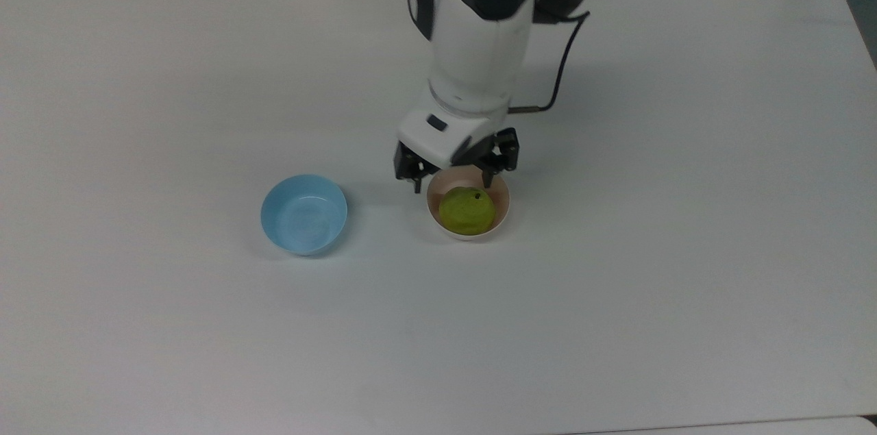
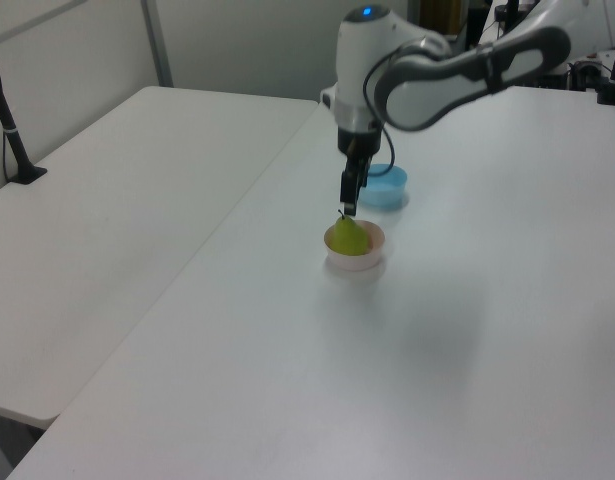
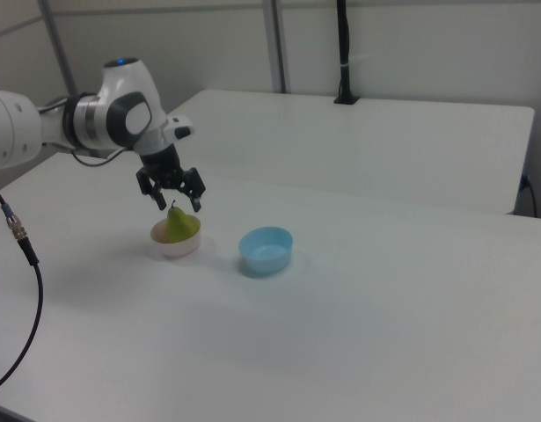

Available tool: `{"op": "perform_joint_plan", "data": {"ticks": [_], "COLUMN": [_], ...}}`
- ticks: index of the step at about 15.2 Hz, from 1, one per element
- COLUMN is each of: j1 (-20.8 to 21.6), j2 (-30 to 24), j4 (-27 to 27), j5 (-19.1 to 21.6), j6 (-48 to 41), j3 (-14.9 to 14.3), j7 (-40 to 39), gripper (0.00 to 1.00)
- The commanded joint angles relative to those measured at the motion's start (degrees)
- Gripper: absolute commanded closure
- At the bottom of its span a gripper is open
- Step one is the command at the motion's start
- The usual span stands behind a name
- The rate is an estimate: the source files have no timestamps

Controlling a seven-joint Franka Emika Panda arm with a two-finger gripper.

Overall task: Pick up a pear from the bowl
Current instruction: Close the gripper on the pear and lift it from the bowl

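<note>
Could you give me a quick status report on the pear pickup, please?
Claw open, just above the pear. Pear sits in the pink bowl, ungrasped. Blue bowl stands apart; nothing blocking.

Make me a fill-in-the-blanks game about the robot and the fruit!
1. The pear sits in the ____ bowl.
2. The blue bowl holds ____.
3. The gripper hangs just ____ the pear.
4. Its fingers are ____.

Missing words: pink; nothing; above; open
</note>
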Motion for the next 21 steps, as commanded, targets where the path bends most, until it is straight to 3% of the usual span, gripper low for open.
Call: {"op": "perform_joint_plan", "data": {"ticks": [1, 7, 12, 16, 19, 21], "j1": [3.1, 3.2, 2.9, 2.3, -0.1, -4.4], "j2": [4.8, 6.8, 6.0, -1.2, -10.9, -18.0], "j4": [1.5, 0.4, 0.4, -2.1, -10.0, -18.6], "j5": [0.7, -1.0, -1.4, -0.9, -1.0, -1.2], "j6": [3.2, 4.3, 4.3, 3.6, 3.3, 1.4], "j3": [-1.7, -1.6, -1.6, -1.4, -0.8, 0.7], "j7": [-1.8, -3.7, -3.2, -2.9, -4.1, -10.2], "gripper": [0.0, 0.05, 0.5, 0.51, 0.51, 0.5]}}
